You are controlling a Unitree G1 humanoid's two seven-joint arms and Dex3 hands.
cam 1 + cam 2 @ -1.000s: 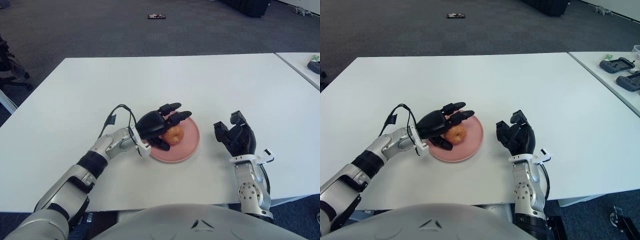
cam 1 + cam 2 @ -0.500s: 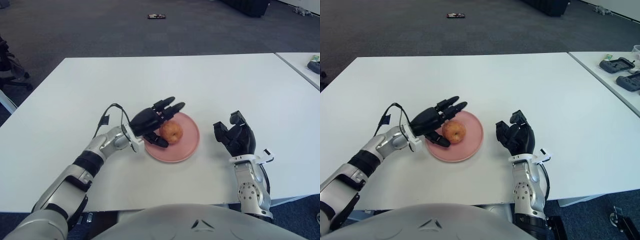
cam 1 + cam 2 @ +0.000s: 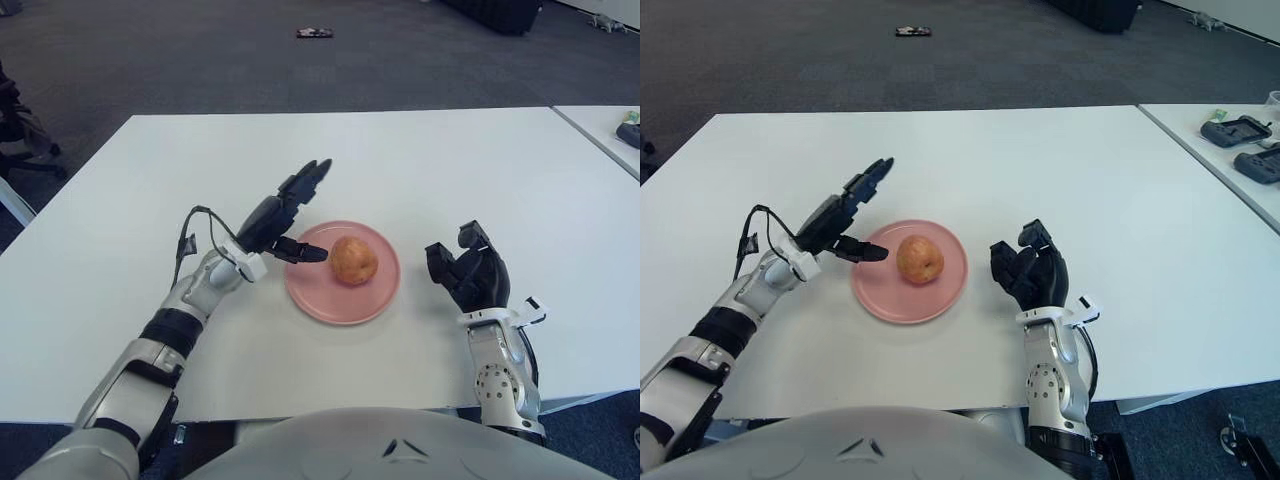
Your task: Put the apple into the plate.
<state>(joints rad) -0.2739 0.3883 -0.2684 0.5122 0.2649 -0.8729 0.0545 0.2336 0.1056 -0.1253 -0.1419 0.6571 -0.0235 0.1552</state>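
Note:
An orange-red apple (image 3: 354, 259) lies on the pink plate (image 3: 345, 299) near the front middle of the white table. My left hand (image 3: 285, 215) hovers just left of the plate with its fingers spread and straight, its thumb (image 3: 303, 253) reaching over the plate's left rim, clear of the apple. My right hand (image 3: 470, 273) shows to the right of the plate, fingers loosely curled and holding nothing.
The white table (image 3: 450, 170) stretches far behind the plate. A second table with dark devices (image 3: 1240, 130) stands at the right. A small dark object (image 3: 313, 33) lies on the carpet beyond.
My left hand let go of the apple, opened and drew back to the left and up. The apple stays on the plate. The right hand did not move.

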